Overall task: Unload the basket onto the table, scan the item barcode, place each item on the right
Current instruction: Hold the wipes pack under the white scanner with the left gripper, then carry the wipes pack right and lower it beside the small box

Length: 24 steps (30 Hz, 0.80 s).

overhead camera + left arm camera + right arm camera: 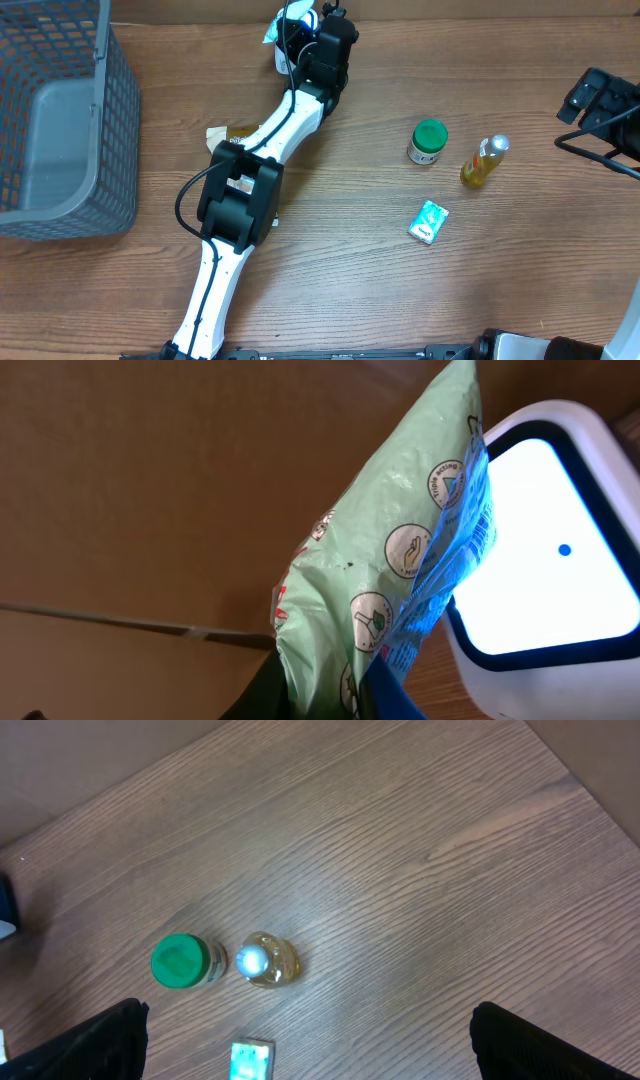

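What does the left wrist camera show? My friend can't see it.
A crinkly green pouch fills the middle, pinched at the bottom by the left gripper. It is held up right next to a white scanner with a bright glowing window and a blue dot.

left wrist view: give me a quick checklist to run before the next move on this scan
1. Green plastic pouch gripped by the left hand: ok, its lower end is pinched between the fingers.
2. Pouch at the white scanner: ok, its edge overlaps the left side of the lit window.
3. Barcode turned to the window: cannot tell, no barcode shows in any view.
4. Pouch surface flat enough to read: not ok, it is creased and folded along the edge.
5. Right hand out of the way: ok, open and empty, far off above the green-lidded jar and the yellow bottle.
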{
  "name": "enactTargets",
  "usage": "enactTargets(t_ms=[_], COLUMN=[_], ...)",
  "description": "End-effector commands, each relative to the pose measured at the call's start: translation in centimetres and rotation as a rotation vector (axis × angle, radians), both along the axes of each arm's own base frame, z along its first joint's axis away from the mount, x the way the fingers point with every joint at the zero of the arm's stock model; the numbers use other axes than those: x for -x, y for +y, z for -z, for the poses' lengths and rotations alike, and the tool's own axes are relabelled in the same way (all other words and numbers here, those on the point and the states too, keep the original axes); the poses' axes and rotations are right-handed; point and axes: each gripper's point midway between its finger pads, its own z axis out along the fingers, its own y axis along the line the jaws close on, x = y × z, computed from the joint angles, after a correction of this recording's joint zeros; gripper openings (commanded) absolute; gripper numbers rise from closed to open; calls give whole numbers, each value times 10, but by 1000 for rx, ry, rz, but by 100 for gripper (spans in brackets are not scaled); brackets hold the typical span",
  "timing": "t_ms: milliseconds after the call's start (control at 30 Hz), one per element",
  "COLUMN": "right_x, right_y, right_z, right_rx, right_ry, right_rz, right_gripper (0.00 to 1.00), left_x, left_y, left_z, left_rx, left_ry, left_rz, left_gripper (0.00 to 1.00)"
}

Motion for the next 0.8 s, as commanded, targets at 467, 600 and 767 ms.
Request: enactTargets(t_ms=[467, 600, 767], right_x=[0, 0, 0], right_y=[-1, -1, -1], right_z=[-1, -1, -1], right_rx=[5, 5, 5], right_ry=[-3, -3, -4], right_rz=[0, 0, 0], right_gripper=[100, 100, 100], left_x=[150, 215, 255], left_y=[-33, -50, -71], left_z=[-31, -11, 23], left_rx=[943, 1141, 1146], left_ry=[465, 743, 947], left_rz=[-102, -269, -304], left_gripper=[12, 5, 5])
